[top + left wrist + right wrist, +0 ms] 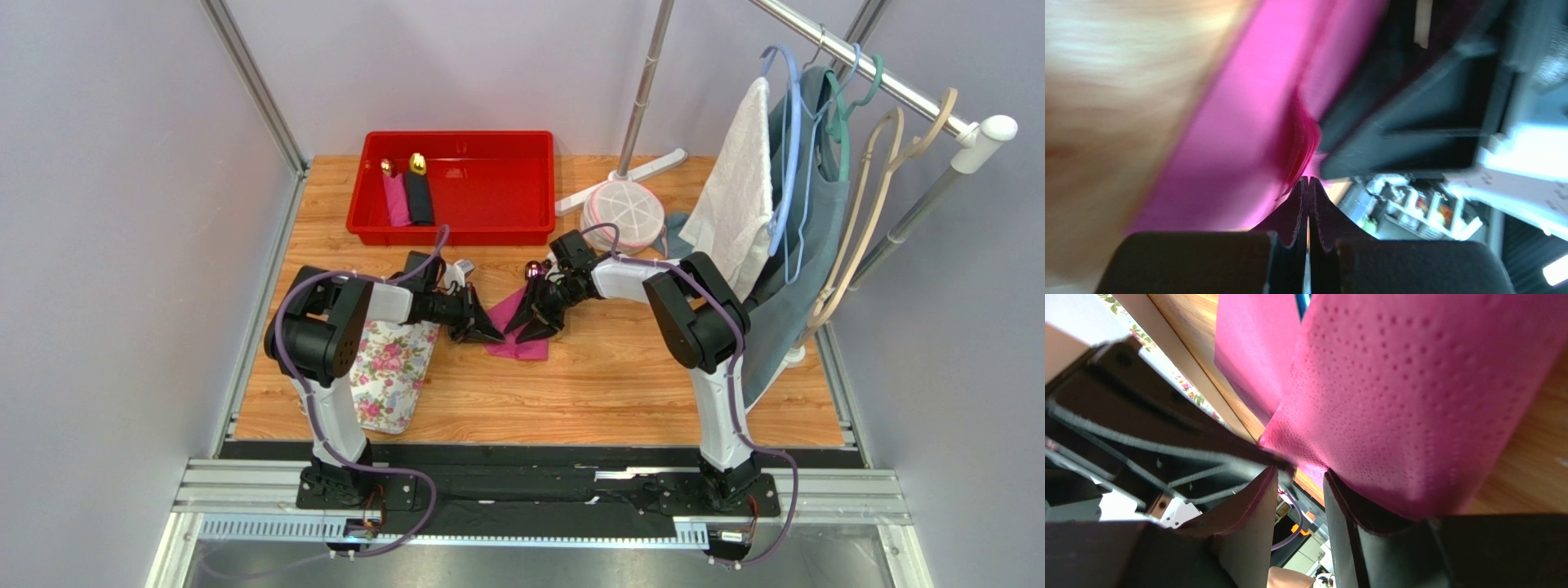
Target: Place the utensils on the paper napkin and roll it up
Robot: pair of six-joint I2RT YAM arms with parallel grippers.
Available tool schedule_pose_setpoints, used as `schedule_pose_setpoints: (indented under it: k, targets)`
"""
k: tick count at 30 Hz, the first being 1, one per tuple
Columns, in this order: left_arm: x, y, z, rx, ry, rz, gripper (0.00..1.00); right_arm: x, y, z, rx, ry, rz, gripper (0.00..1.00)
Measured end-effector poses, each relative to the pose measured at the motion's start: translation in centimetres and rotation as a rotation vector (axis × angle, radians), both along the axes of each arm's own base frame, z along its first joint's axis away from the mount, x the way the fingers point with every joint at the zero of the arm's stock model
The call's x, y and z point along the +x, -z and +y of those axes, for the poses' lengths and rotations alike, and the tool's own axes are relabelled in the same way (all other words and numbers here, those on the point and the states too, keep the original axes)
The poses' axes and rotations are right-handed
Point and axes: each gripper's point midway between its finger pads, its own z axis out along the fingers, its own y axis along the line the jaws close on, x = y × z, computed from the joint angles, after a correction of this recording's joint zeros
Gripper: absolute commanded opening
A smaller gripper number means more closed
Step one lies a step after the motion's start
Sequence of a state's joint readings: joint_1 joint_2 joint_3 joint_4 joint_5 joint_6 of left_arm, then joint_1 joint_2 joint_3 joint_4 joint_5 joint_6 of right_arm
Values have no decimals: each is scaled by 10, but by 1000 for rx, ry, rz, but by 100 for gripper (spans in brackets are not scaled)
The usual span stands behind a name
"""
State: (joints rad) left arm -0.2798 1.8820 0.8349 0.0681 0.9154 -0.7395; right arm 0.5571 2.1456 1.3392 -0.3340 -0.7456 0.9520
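The magenta paper napkin point(525, 339) lies partly folded on the wooden table between my two grippers. A shiny purple-tinted utensil head point(535, 270) shows at its far end, beside the right wrist; the handles are hidden. My left gripper point(488, 328) is shut, and in the left wrist view its tips point(1309, 181) meet at the napkin's point(1241, 153) raised folded edge, with no paper visible between them. My right gripper point(536, 321) is open with a narrow empty gap point(1300, 478). The dotted napkin point(1413, 404) drapes over the outer side of its right finger point(1346, 527).
A red bin point(491, 227) at the back holds a pink roll and a black roll with gold heads. A white floral cloth point(393, 368) lies under the left arm. A round white object point(623, 211) and a rack with hangers and garments point(797, 184) stand at the right.
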Motion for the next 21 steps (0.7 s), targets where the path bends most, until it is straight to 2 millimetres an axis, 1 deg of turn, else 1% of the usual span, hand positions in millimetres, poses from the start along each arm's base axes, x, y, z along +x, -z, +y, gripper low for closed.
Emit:
schedule_pose_setpoints:
  k: [3, 4, 7, 9, 10, 11, 14, 17, 21]
  targets:
    - [4, 13, 6, 74, -13, 2, 0, 0, 0, 0, 1, -6, -5, 38]
    - [4, 16, 7, 87, -14, 6, 0, -1, -1, 0, 1, -7, -6, 38]
    - [4, 17, 9, 107, -9, 5, 0, -2, -6, -2, -1, -16, -20, 34]
    - [4, 17, 10, 113, -7, 2, 0, 0, -13, -5, -2, -19, -38, 26]
    - [4, 17, 10, 114, -6, 1, 0, 1, -17, -8, -5, -20, -55, 24]
    - [5, 17, 10, 116, -4, 0, 0, 2, -23, -10, -7, -24, -75, 19]
    - [5, 17, 10, 117, -2, -2, 0, 10, -36, -16, -27, -30, -148, 8]
    - [5, 17, 10, 118, 0, -5, 0, 23, -43, -19, -58, -40, -227, 3]
    - [5, 17, 10, 119, 2, -6, 0, 34, -43, -23, -100, -56, -287, 1]
